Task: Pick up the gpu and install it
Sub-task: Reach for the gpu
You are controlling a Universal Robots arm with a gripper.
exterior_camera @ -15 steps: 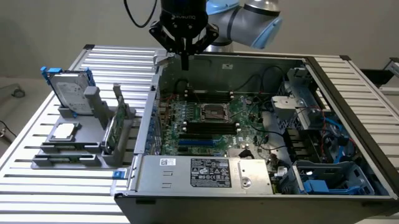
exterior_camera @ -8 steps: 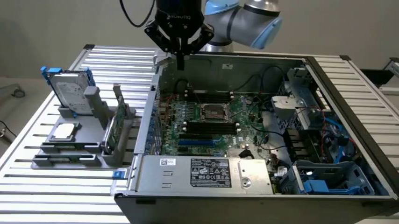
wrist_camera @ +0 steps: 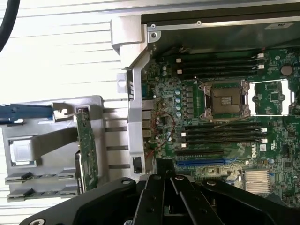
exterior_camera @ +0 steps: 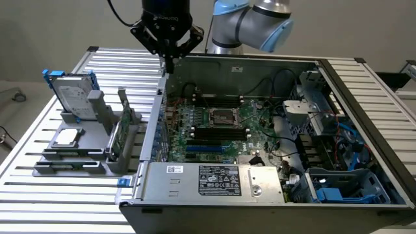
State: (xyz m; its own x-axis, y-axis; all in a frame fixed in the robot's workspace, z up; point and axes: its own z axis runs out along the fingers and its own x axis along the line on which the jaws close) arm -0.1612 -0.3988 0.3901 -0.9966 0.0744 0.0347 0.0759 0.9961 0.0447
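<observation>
Over the far edge of the computer case [exterior_camera: 260, 66], at its corner on the exterior view's left, the gripper [exterior_camera: 168, 67] hangs with its fingers pressed together on nothing, the tips just above the metal rim. The gpu [exterior_camera: 123, 129] stands outside the case, on edge in a grey rack [exterior_camera: 78, 146] just beside the case wall on the exterior view's left. A narrow strip of slatted table [exterior_camera: 39, 195] separates rack and wall. Nothing stands over the card's top edge. A hard drive [exterior_camera: 70, 95] with a blue frame stands in the same rack, farther from the case than the gpu, with grey rack posts between them.

Inside the case, the motherboard [exterior_camera: 260, 141] lies open to above from the wall nearest the gpu across to the processor socket [exterior_camera: 221, 116]. A power supply [exterior_camera: 215, 180] closes off the case's near side, and cables [exterior_camera: 338, 131] and drive bays crowd the side on the exterior view's right.

The gpu's lower edge is sunk in the rack, and only its green edge [wrist_camera: 87, 147] can be made out; the cooler face cannot. In the wrist view the gripper's black body covers the board past the blue slot [wrist_camera: 206, 161]. The case's near corners run off the exterior view's lower edge.
</observation>
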